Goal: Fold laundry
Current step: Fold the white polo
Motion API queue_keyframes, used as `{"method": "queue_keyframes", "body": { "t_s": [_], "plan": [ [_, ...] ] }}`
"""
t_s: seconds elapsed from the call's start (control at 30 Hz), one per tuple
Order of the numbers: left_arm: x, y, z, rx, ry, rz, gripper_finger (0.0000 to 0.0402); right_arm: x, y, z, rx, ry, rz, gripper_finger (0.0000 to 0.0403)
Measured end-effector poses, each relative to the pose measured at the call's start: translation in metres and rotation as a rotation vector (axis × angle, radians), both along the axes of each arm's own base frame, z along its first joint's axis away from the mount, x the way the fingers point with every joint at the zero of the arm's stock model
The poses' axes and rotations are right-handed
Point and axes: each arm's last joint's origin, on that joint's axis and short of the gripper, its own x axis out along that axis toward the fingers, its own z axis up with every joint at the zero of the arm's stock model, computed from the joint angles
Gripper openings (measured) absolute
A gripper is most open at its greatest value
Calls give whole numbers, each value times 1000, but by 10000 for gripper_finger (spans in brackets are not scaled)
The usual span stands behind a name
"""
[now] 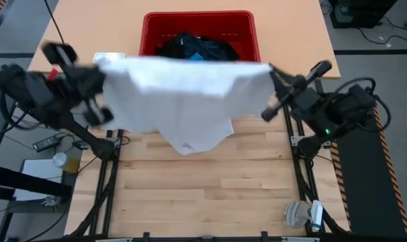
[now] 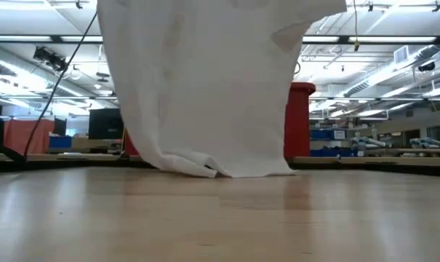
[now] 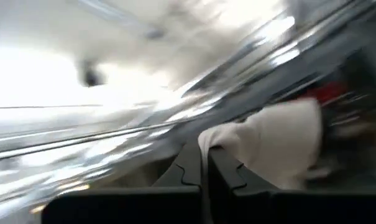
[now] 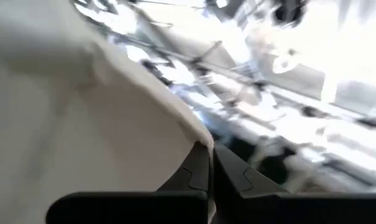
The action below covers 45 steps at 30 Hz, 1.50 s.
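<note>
The left end effector (image 1: 99,81) is clenched on one top corner of the white shirt (image 1: 183,94), held up over the left side of the worktop (image 1: 210,188). The shirt hangs spread between both arms, in front of the red crate (image 1: 247,30); in the low view its bottom hem (image 2: 205,167) bunches on the worktop. Black garments (image 1: 196,47) with a bit of blue lie in the crate. The right end effector (image 1: 274,77) is clenched on the opposite top corner. Judging by this, the task is at an early stage: the shirt is lifted but not laid flat, no fold is made, and the crate's garments wait.
</note>
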Motion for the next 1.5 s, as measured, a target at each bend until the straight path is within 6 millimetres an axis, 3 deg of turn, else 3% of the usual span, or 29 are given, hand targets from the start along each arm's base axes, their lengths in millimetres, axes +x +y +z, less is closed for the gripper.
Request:
{"method": "queue_keyframes", "body": {
  "t_s": [0.13,0.27,0.37,0.5,0.67,0.93,1.1,1.23,1.4,1.5],
  "plan": [
    [8,-31,-25,13,197,-331,5,-8,38,-21,148,103,124,11],
    [18,-57,-58,-9,484,-448,5,-20,71,-52,272,182,260,11],
    [29,-78,-85,-37,687,-516,5,-25,89,-78,426,254,473,10],
    [52,-105,-116,-42,887,-490,5,-18,102,-115,649,405,578,9],
    [79,-134,-152,-72,1082,-468,5,2,129,-164,791,638,653,12],
    [112,-174,-212,-50,1351,-402,5,24,167,-216,1074,877,721,12],
    [118,-195,-256,25,1577,-316,4,33,189,-245,1215,972,677,12],
    [120,-211,-280,1,1684,-308,4,38,202,-269,1277,1081,639,12],
    [105,-228,-287,-16,1730,-340,4,41,209,-285,1268,1174,631,12],
    [101,-221,-281,22,1684,-258,4,41,196,-281,1216,1127,528,12]
  ]
}}
